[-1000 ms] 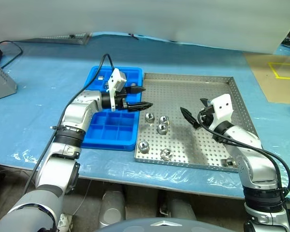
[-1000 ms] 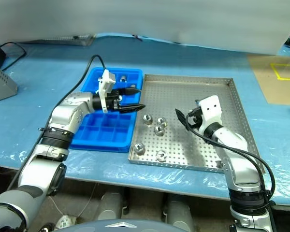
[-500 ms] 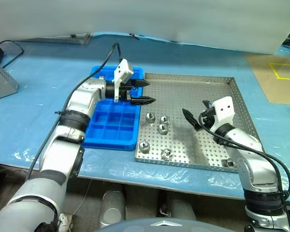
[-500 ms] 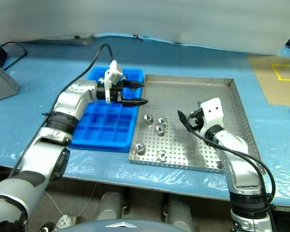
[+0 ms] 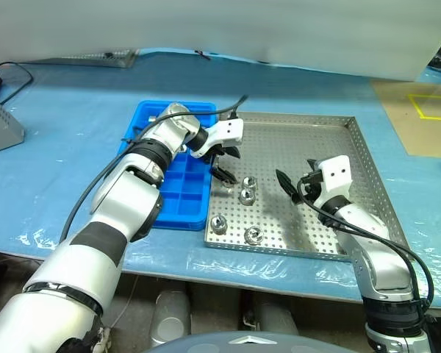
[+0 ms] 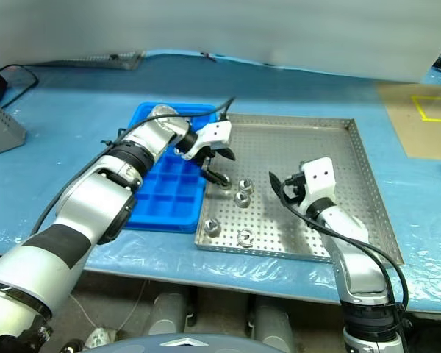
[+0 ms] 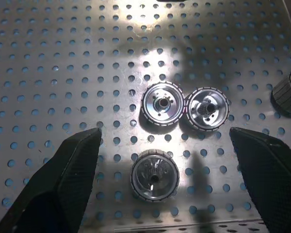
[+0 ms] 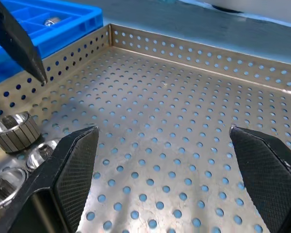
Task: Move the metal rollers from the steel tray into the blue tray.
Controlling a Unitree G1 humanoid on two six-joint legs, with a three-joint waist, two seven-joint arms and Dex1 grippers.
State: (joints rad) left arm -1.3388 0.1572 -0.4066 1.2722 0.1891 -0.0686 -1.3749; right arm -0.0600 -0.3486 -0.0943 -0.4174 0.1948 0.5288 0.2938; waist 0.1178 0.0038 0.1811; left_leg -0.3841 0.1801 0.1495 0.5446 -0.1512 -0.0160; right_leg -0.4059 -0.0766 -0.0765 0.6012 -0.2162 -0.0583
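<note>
The steel tray [image 5: 294, 116] holds several metal rollers; three cluster near its left side [image 5: 245, 195], and two more lie by its front rim [image 5: 218, 223]. My left gripper [image 5: 224, 165] points down over that cluster, open and empty. In the left wrist view its fingers [image 7: 82, 150] flank three rollers [image 7: 161, 105] from above. My right gripper [image 5: 287, 185] hovers open and empty over the tray's middle, right of the cluster. The blue tray [image 5: 173, 198] lies against the steel tray's left side, partly behind my left arm. A small metal piece [image 8: 51, 22] sits in one of its compartments.
A blue sheet [image 5: 59, 132] covers the table. A grey box [image 5: 0, 121] stands at the far left with a black cable. Yellow tape marks the brown board on the table at the far right.
My left gripper has swung right, from above the blue tray to over the steel tray, and tipped downward above the roller cluster. The right gripper has barely moved.
</note>
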